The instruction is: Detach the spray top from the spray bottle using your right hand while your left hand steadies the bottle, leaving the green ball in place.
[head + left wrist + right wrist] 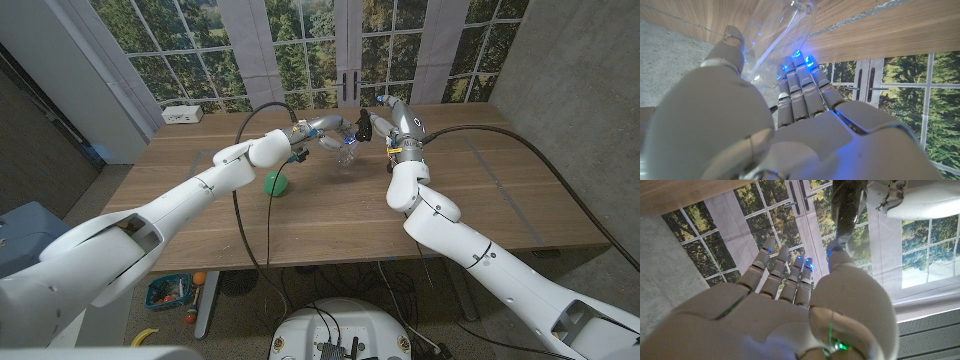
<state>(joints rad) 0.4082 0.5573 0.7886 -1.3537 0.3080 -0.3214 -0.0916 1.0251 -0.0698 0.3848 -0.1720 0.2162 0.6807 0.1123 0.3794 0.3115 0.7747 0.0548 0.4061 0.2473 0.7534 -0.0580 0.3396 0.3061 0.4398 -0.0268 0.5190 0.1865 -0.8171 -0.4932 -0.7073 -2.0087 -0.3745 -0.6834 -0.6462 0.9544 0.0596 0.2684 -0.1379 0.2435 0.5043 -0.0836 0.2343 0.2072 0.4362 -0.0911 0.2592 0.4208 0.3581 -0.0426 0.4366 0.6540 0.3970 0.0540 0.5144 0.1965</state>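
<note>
I see wooden table [330,215]: brown wood grain, matt, smooth, with pale seam lines. Spray bottle [347,153]: clear plastic, glossy, see-through in my left wrist view. Spray top [364,127]: dark, looks plastic; finish too small to judge. Green ball [276,184]: smooth, slight sheen. Left hand [325,133] and right hand [385,118]: grey-white hard shells, smooth, semi-gloss. Black cables [240,200]: matt, rubbery look. Right-side wall [570,70]: grey, rough like concrete.

Head view high, looking down over table [330,215]; wrist views close, inverted, sharing windows [785,210].
</note>
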